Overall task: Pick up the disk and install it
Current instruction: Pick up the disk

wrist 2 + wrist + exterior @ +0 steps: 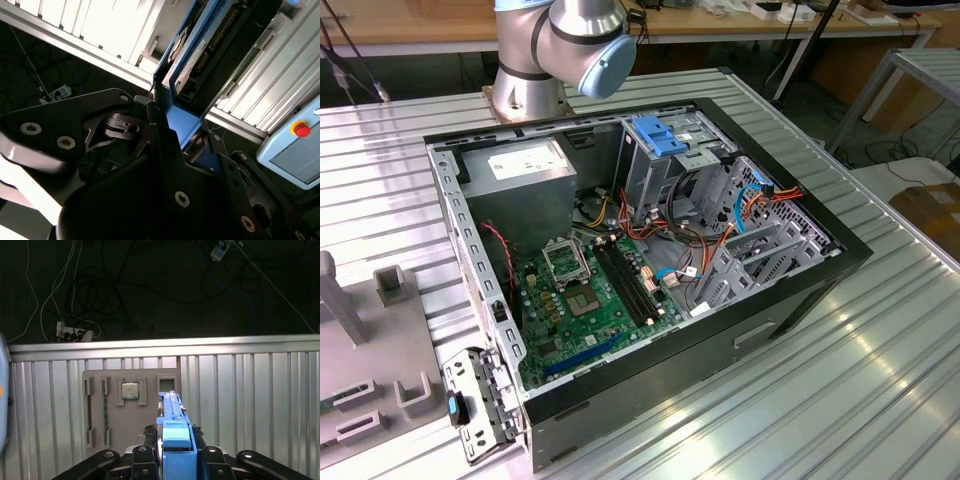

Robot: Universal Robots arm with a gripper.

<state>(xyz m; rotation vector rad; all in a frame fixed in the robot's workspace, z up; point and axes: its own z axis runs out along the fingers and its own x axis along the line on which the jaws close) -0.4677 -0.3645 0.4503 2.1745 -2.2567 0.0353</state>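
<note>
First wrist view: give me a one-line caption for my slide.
The tool grips the blue-bracketed disk edge-on over a ribbed metal table, with a grey parts tray holding a processor beyond.

The table (pixel 880 390) is shiny silver metal with long ridges running across it. A big black computer box (pixel 720 350) lies on its side in the middle of the table, with its open side facing up. At the exterior view's left, a flat grey board (pixel 370 350) lies on the table, close to the box. Small grey blocks (pixel 390 285) stand up from the board. The round silver foot of the robot arm (pixel 525 95) sits on the table behind the box. In the first wrist view the ridged table (pixel 250 405) has the grey board (pixel 130 430) lying flat on it.
</note>
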